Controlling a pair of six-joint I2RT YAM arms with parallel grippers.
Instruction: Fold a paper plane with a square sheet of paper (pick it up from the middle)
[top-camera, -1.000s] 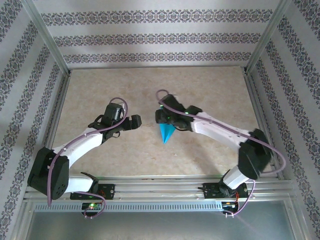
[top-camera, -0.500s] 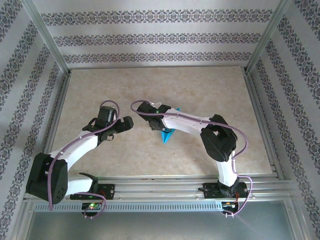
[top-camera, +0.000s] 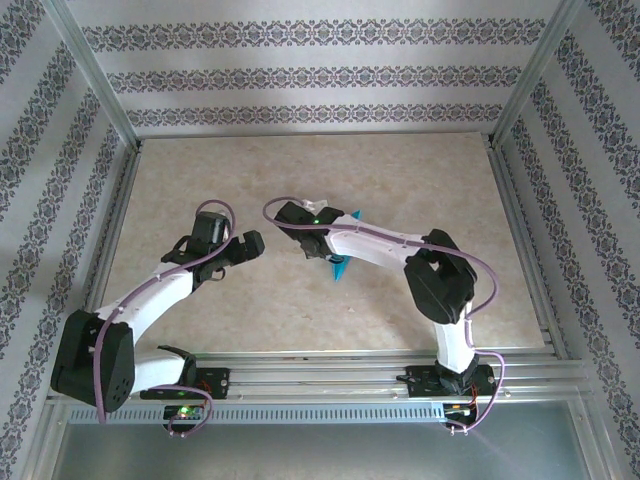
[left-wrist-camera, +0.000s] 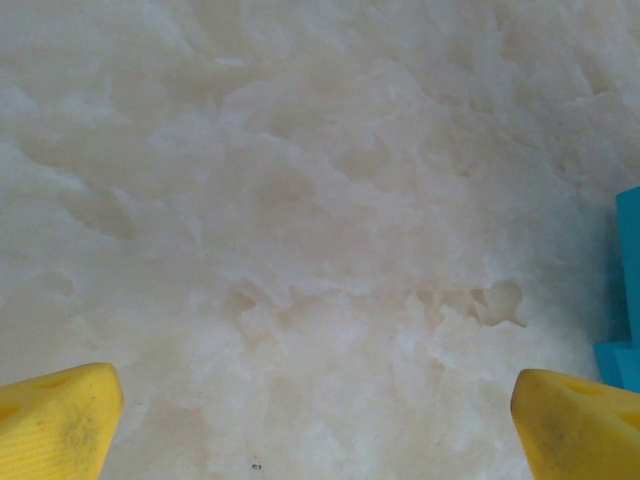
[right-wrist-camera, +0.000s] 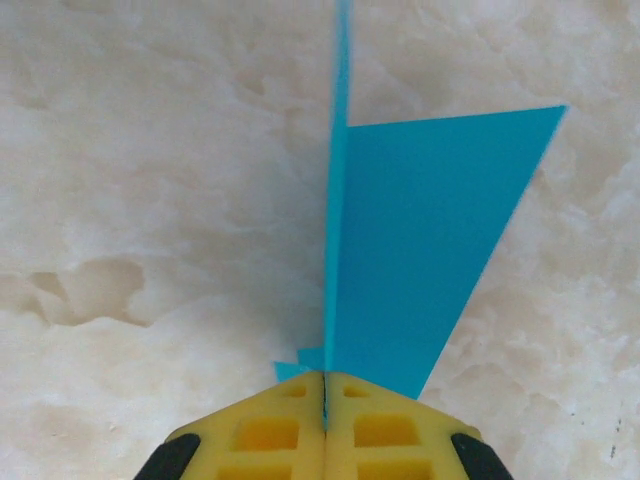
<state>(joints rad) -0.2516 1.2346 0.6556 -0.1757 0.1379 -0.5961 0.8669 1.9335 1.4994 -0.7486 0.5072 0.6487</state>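
1. since a second ago the right arm has swung its wrist across above the paper and folded its elbow in. its jaws have gone from apart to shut, and the left arm has drawn back a little.
2. right gripper is pinched flat on the middle of the teal-blue pointed paper plane. the plane's centre fold stands on edge, with one wing spread out over the mottled beige table.
3. left gripper hangs over bare table just beside the plane, its jaws wide apart and holding nothing.
4. risk: the hold is on thin paper at its middle. a lift or swing could let the plane slip, buckle the fold, or drag the wing and open the crease.
5. the right wrist view shows the pinch and the upright fold. from the top view the arm hides most of the plane, leaving blue tips. the left wrist view catches a blue sliver at its right edge.
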